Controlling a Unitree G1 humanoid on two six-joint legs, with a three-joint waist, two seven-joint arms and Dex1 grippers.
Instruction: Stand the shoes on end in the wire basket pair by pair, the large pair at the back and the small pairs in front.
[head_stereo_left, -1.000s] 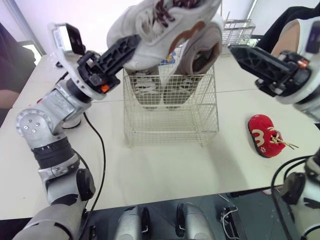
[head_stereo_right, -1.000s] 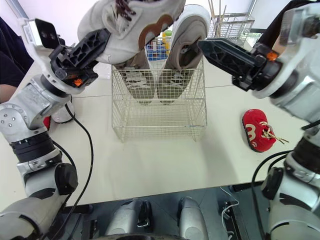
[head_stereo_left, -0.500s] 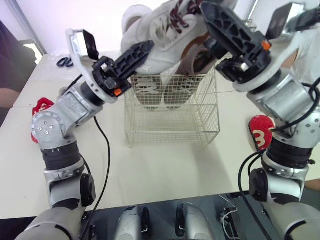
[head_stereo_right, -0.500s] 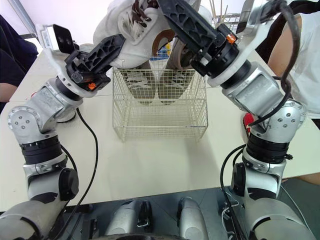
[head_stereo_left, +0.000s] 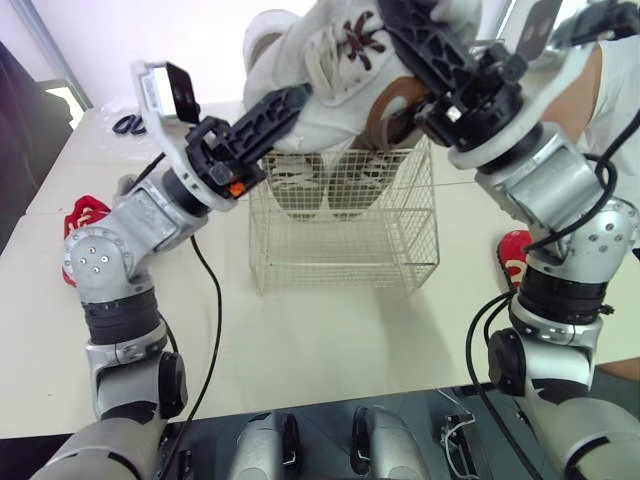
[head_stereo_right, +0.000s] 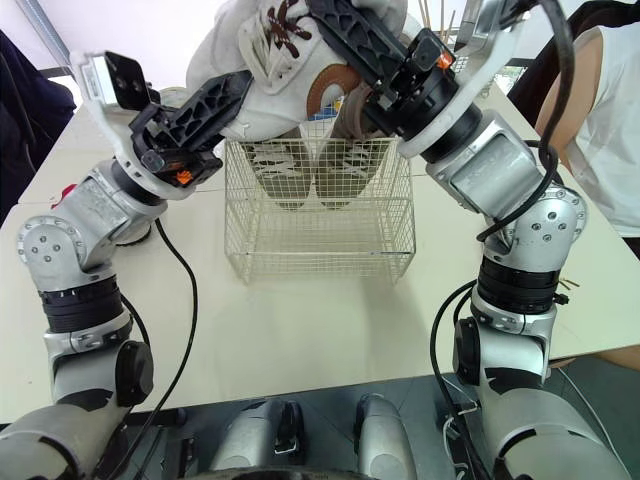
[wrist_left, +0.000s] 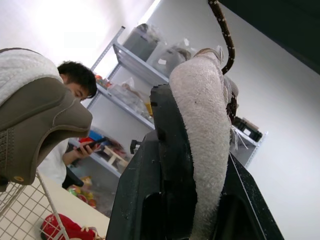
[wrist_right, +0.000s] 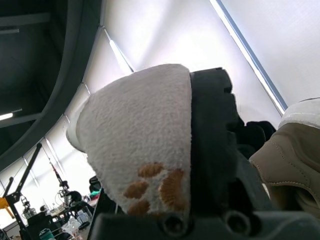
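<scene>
Fingers of the left gripper (head_stereo_left: 285, 105) and right gripper (head_stereo_left: 415, 35) both pinch one small white shoe (head_stereo_left: 335, 60) above the wire basket (head_stereo_left: 340, 245).

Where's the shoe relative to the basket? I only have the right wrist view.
Observer: Above it. The white sneaker is held over the front of the wire basket.
Operator: Left arm?
Observer: The left gripper is clamped on the same sneaker, from the robot's left.
Operator: Small pairs?
Observer: Outside the basket. One red shoe lies on the table at the robot's left, a second red shoe at its right.
</scene>
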